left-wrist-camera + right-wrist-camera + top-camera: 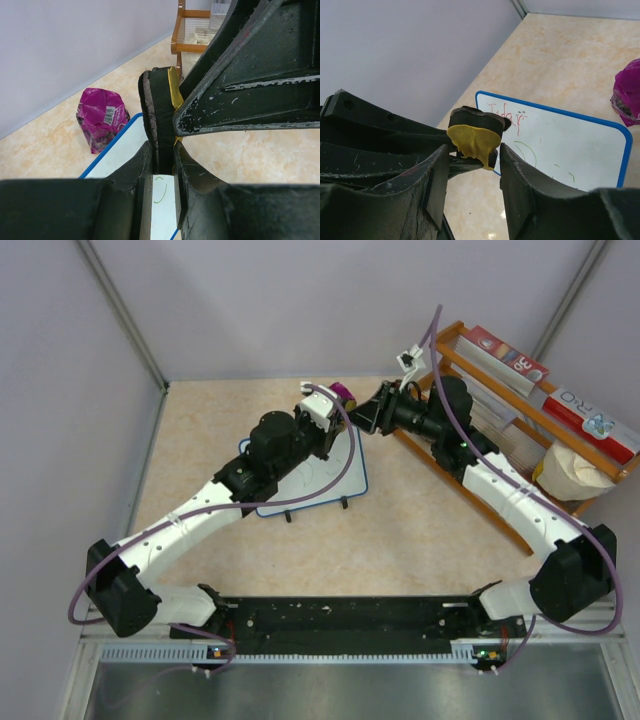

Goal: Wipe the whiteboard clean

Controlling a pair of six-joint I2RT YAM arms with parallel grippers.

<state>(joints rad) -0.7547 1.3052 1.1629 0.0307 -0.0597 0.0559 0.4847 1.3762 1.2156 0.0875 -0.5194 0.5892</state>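
Observation:
The whiteboard (312, 483) lies flat mid-table with its blue frame; red writing and green strokes show on it in the right wrist view (570, 145), and a green curve shows in the left wrist view (162, 192). My left gripper (161, 150) is shut on the lower edge of the small yellow-and-black eraser (161, 107) and holds it up in the air past the board's far right corner. My right gripper (471, 159) is open, with one finger on each side of the eraser (472, 136) and a gap at both. The two grippers meet in the top view (352, 410).
A crumpled purple packet (343, 392) lies on the table just beyond the board, also in the left wrist view (102, 117). A wooden rack (470, 340) with boxes stands at the right, with a white bag (570, 475) beside it. Walls close the left and back.

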